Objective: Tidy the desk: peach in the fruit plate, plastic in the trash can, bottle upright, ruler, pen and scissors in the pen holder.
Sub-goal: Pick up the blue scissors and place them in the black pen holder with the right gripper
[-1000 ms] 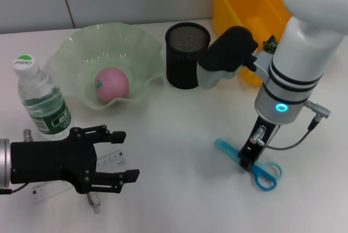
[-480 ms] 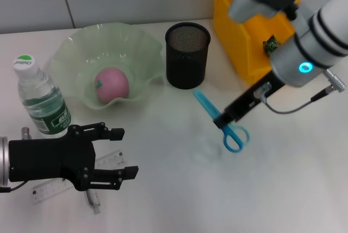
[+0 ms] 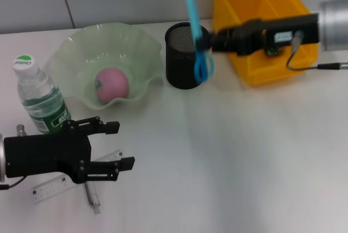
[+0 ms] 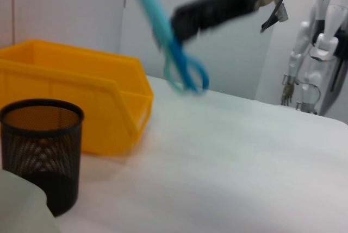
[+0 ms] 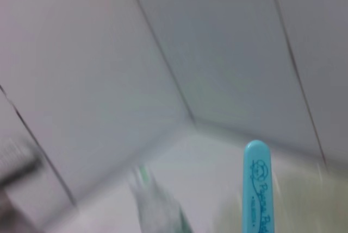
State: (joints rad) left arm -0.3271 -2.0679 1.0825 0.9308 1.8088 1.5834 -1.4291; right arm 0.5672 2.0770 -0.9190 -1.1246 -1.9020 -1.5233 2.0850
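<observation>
Ruler [image 3: 60,181] and pen [image 3: 92,197] lie at the near edge of the white surface [image 3: 217,162], not yet put away, under the left gripper [image 3: 117,146], whose black jaws stand open and empty just above them. Behind it the water bottle [image 3: 38,100] stands upright with its cap on, and the peach [image 3: 112,83] sits in the green fruit plate [image 3: 70,54], so those two jobs look done. No loose plastic shows on the surface. Farther back, the blue scissors [image 3: 197,37] hang in the air, held by the right gripper [image 3: 215,42], jaws closed on them near the pivot, blade up and handle loops down, in front of the black mesh pen holder [image 3: 185,59] and not yet inside. Beyond stands the yellow bin [image 3: 255,21].
</observation>
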